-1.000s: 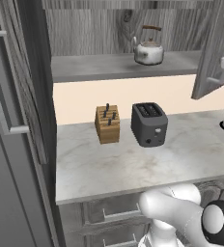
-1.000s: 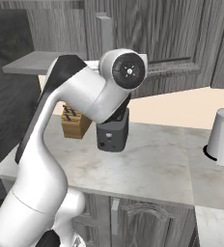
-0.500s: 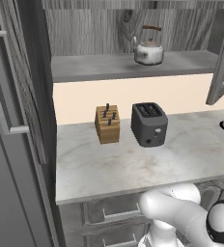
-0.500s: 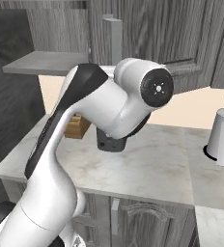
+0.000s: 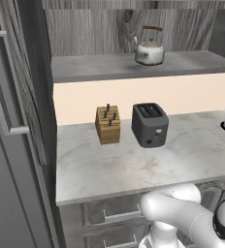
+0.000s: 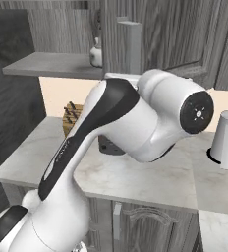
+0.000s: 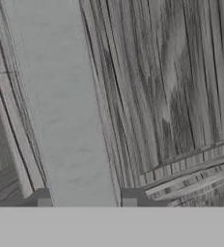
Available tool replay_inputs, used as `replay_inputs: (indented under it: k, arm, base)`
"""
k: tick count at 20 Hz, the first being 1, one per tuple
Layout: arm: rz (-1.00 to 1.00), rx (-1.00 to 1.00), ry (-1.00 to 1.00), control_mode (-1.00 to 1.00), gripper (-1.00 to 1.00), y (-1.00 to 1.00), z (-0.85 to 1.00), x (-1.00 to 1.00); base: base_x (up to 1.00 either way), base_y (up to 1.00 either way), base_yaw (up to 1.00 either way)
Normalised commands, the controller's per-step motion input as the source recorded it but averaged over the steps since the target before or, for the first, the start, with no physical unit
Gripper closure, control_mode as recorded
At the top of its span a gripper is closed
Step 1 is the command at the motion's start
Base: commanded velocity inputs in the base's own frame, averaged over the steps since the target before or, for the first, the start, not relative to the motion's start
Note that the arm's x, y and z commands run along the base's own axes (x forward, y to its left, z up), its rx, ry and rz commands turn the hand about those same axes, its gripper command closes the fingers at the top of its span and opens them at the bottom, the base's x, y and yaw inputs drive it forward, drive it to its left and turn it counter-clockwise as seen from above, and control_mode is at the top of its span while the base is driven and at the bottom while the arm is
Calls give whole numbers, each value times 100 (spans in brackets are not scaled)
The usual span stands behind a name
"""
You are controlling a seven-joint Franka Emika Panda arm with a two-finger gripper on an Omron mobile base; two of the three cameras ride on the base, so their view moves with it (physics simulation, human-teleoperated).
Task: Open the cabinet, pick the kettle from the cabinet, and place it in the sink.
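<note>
Grey wood-grain cabinet (image 5: 134,29) door swung wide; kettle (image 5: 149,48) sits on its shelf, above toaster (image 5: 150,124). End effector (image 7: 87,200) fingertips straddle silver handle (image 7: 61,106), slightly apart; clamped or released, cannot tell. Advice: let go fully, back straight off handle, then reach for kettle. Versus earlier: door further open, arm swung right.

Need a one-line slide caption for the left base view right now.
Kettle sits on the open cabinet shelf above a knife block and toaster on the counter.
</note>
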Motion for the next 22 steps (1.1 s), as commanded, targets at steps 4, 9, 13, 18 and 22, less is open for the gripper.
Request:
replay_inputs:
  k: [4,9,13,18,22]
  arm:
    - [0,4,0,-100,100,-43,-8,-21]
    - [0,0,0,-100,-100,-32,-20,-15]
    - [-2,-1,0,-100,-100,-10,-27,-4]
    - [-7,0,0,-100,-100,-9,-22,-3]
    - [-21,0,4,-100,-100,-1,-21,1]
  base:
    - [0,0,0]
    - [0,0,0]
    - [0,0,0]
    - [0,0,0]
    - [0,0,0]
